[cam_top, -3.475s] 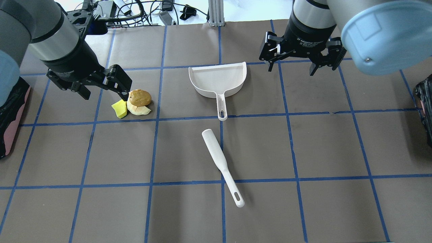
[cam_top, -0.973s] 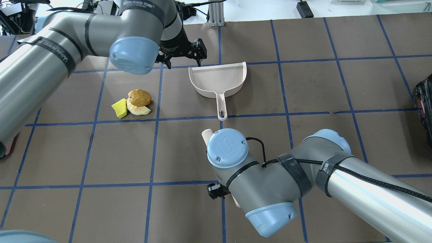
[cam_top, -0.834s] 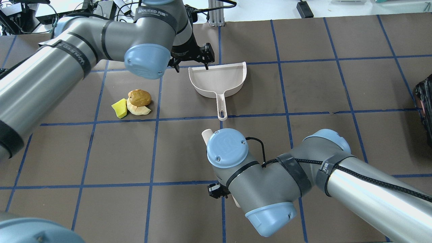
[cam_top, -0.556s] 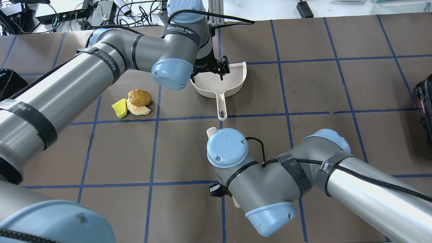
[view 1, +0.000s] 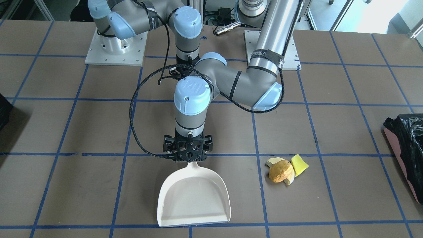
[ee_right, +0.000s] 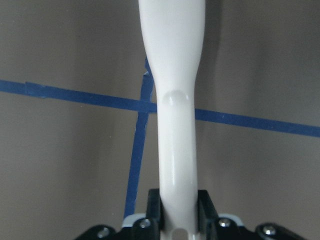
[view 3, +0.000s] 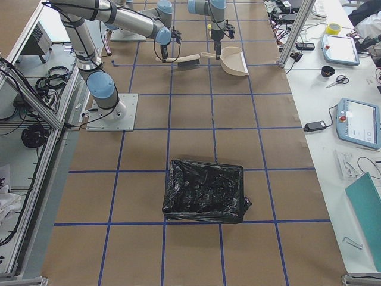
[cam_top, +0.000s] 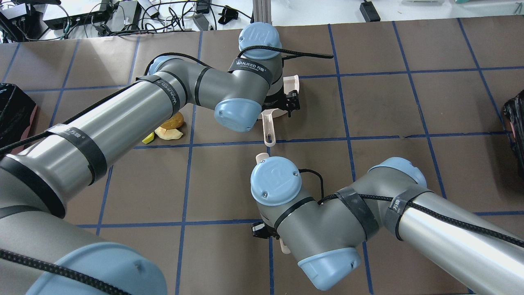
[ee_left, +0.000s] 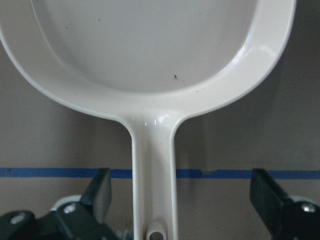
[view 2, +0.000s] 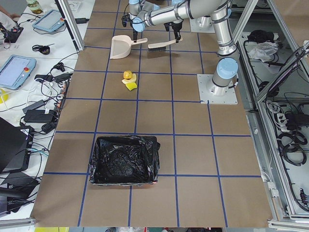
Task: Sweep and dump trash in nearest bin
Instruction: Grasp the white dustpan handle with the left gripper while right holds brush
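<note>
The white dustpan (view 1: 193,198) lies flat, and its handle (ee_left: 152,170) runs between the fingers of my left gripper (view 1: 187,158). That gripper is open and straddles the handle without touching it. My right gripper (ee_right: 177,205) is shut on the white brush handle (ee_right: 172,100). In the overhead view only the brush tip (cam_top: 260,157) and the end of its handle show beyond the right arm. The trash (view 1: 281,171) is a brown bread lump, a yellow wedge (view 1: 299,164) and a pale chunk, on the table beside the dustpan. The bin (view 1: 406,145) has a pink side and a black liner and stands at the table's end on my left.
A second black-lined container (view 3: 205,190) stands at the table's right end and shows as a dark edge (cam_top: 516,123) in the overhead view. The left arm (cam_top: 123,110) hangs over the trash there. Cables and devices (cam_top: 123,12) lie beyond the far edge.
The left arm has swung from left of the dustpan, over the pan, to its handle. The right arm has come down to the brush, and the brush tip has shifted slightly right.
</note>
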Controlling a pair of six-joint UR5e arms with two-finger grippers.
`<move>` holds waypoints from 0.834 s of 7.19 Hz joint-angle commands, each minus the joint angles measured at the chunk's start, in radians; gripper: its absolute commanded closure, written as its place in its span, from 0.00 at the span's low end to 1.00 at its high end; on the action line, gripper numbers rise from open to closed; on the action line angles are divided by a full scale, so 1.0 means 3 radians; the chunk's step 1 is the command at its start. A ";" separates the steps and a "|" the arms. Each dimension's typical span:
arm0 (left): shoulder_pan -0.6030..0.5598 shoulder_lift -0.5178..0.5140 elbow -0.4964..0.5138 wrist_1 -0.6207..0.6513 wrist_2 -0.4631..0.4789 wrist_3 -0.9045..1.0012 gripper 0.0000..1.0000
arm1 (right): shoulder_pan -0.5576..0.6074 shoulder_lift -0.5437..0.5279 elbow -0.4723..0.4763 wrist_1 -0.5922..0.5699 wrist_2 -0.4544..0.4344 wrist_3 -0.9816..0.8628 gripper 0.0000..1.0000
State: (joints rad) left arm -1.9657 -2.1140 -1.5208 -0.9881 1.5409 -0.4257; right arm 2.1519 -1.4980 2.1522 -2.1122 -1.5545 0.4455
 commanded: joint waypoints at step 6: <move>-0.0008 0.0006 -0.0065 -0.0316 -0.0074 0.0253 0.83 | 0.0124 -0.0007 -0.0005 -0.0087 0.0007 0.1127 0.97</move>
State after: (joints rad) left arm -1.9681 -2.1084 -1.5414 -1.0783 1.5304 -0.3475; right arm 2.1878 -1.5002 2.1508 -2.1291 -1.5546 0.7579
